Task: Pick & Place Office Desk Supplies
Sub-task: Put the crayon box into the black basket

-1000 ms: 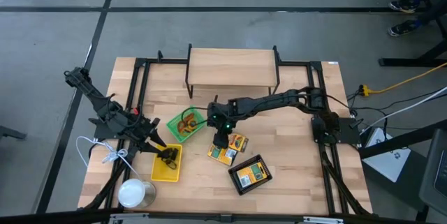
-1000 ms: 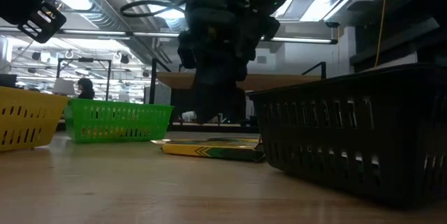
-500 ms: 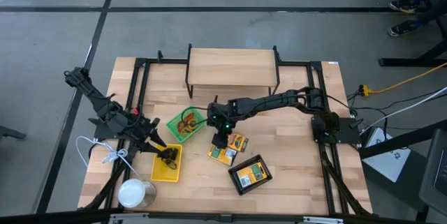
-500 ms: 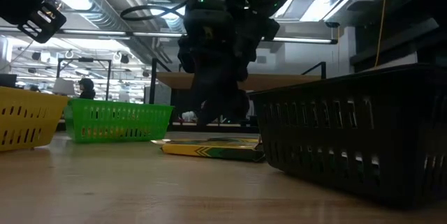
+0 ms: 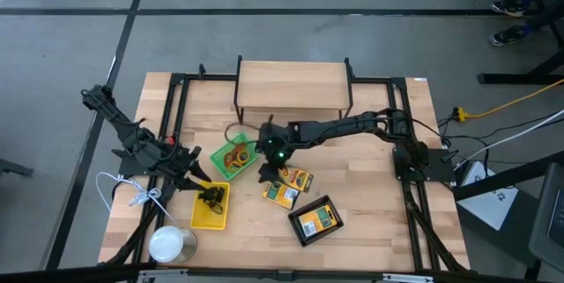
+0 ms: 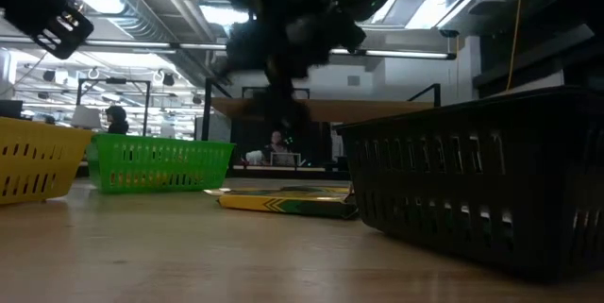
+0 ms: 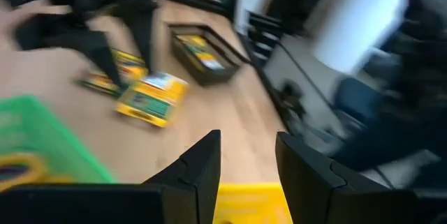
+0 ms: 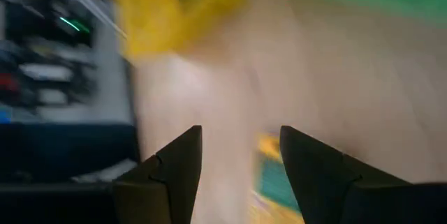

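Two small yellow-orange-green printed boxes [image 5: 289, 188] lie flat on the wooden table [image 5: 370, 221], touching each other, just beside the green plastic slatted tray [image 5: 231, 159] on the side toward the black mesh tray [image 5: 315, 219]. A third printed box [image 5: 316, 220] lies inside the black mesh tray, which sits near the pair, farther from the green tray. Orange loops [image 5: 236, 153] rest in the green tray, and small black clips [image 5: 210, 198] sit in the yellow plastic tray [image 5: 211, 207], which stands close beside the green one. In the low view the green tray [image 6: 162, 164] and yellow tray [image 6: 34, 159] stand in a row, with the flat boxes [image 6: 283, 199] between them and the black mesh tray [image 6: 472, 190].

Right gripper [image 5: 267, 170] hangs above the table between the green tray and the two boxes; its fingers [image 8: 171, 175] stand apart with nothing between them, and bare wood plus one box edge show through the gap. Left gripper [image 5: 196, 177] sits over the edge of the yellow tray nearest the green tray — its fingers [image 7: 197, 170] are parted too, and empty.

Beyond the yellow tray, away from the green one, stands a white round can [image 5: 170, 243], with a white cord [image 5: 119, 188] looped near it. A raised wooden shelf [image 5: 292, 85] stands behind the green tray.
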Tool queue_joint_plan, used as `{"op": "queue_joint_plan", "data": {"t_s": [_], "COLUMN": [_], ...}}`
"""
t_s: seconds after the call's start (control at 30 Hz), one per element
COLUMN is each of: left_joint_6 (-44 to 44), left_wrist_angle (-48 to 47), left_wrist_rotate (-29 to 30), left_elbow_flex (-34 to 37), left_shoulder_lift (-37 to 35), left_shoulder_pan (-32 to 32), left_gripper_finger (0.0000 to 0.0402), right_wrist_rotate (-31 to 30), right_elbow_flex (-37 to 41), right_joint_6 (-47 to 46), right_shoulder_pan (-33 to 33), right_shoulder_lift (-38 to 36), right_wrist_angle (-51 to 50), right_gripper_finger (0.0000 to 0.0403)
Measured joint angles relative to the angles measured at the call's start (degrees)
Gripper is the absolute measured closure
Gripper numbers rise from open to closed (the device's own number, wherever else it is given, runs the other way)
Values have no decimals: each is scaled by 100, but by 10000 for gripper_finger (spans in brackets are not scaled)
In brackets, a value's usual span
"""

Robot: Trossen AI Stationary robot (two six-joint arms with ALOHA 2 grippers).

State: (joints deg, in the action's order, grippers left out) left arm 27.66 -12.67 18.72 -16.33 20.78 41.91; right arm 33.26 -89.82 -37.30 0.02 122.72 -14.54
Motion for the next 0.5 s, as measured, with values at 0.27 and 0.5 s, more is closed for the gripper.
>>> {"op": "queue_joint_plan", "data": {"t_s": [0.27,0.5], "left_joint_6": [61,41], "left_wrist_angle": [948,2405], "left_wrist_rotate": [2755,3006], "left_elbow_flex": [1,1], "left_shoulder_lift": [0,-7], "left_shoulder_pan": [-4,-2], "left_gripper_finger": [270,270], "right_wrist_rotate": [-876,-2008], "right_elbow_flex": [-2,-9], "right_joint_6": [-573,-540], "right_shoulder_pan": [4,5], "right_shoulder_lift": [-1133,-2167], "right_wrist_angle": [900,838], "right_gripper_finger": [208,208]}}
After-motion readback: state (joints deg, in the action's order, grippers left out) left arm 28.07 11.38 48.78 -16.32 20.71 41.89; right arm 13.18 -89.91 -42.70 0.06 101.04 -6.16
